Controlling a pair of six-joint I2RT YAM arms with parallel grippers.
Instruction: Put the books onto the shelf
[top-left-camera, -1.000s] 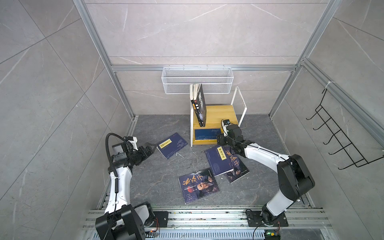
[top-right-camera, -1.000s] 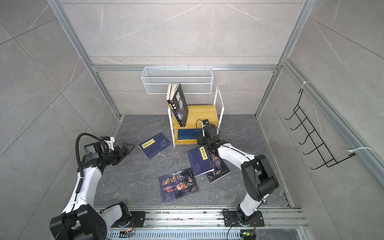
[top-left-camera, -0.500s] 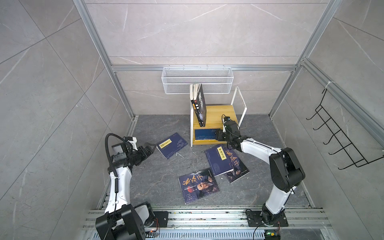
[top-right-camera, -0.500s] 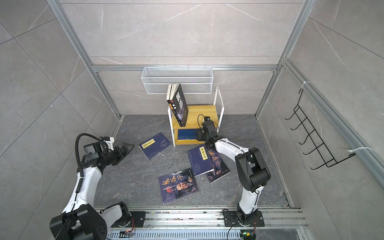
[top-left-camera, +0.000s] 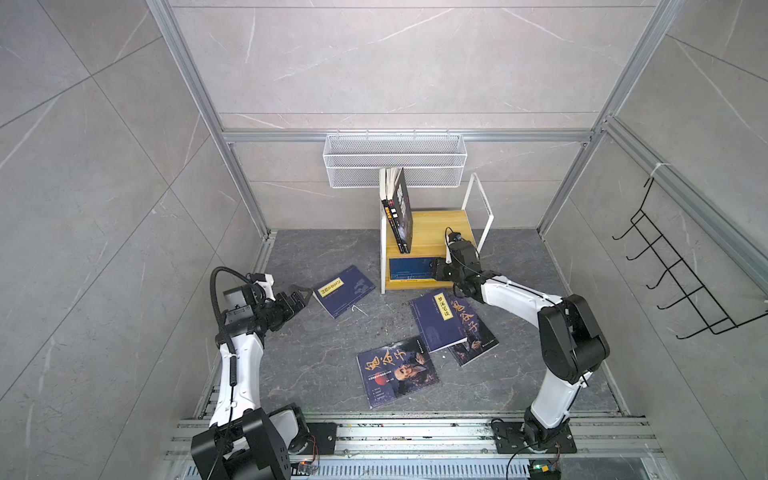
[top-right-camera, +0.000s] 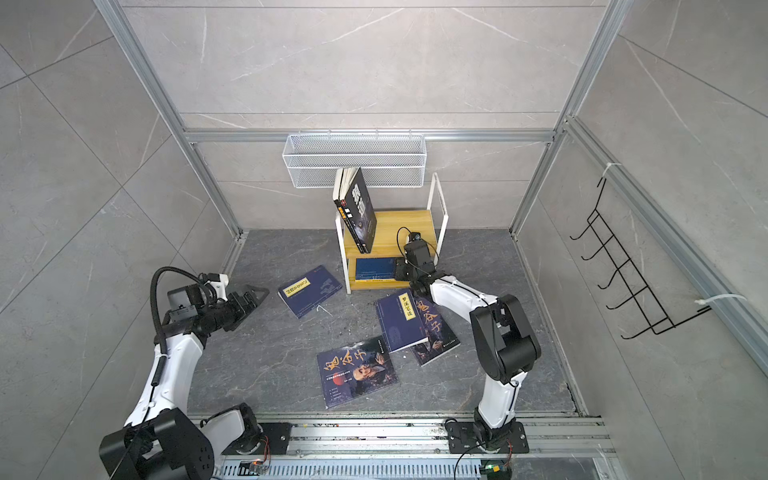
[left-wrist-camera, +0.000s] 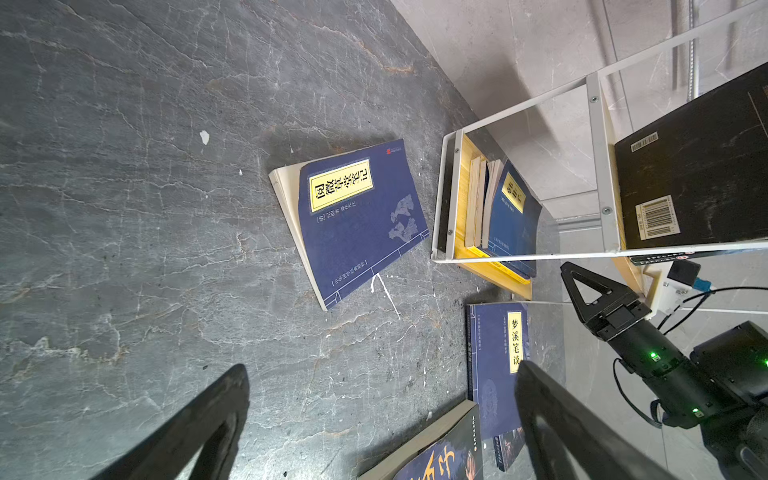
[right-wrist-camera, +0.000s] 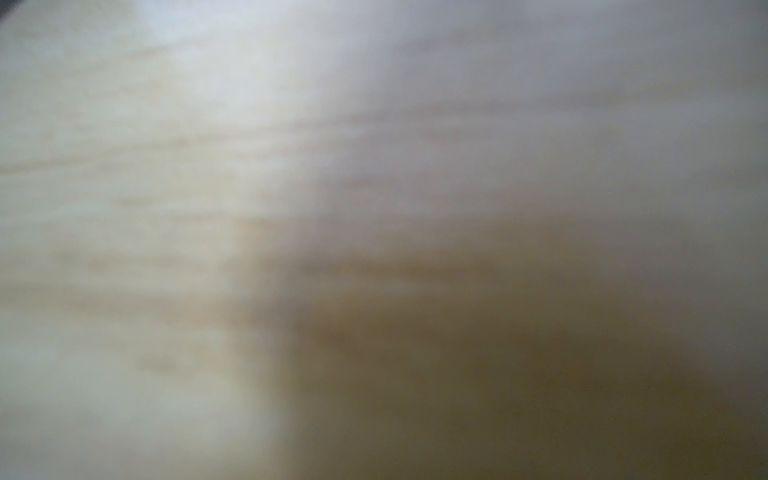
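Even bright light, right wrist view fully blurred

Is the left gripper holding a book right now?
No, the left gripper stands open and empty, just short of the yellow-labelled navy book.

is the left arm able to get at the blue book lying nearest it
Probably yes: the left gripper is open, close beside the blue book, with only bare floor around it.

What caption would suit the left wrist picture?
A navy book lies flat on the grey floor beside the shelf.
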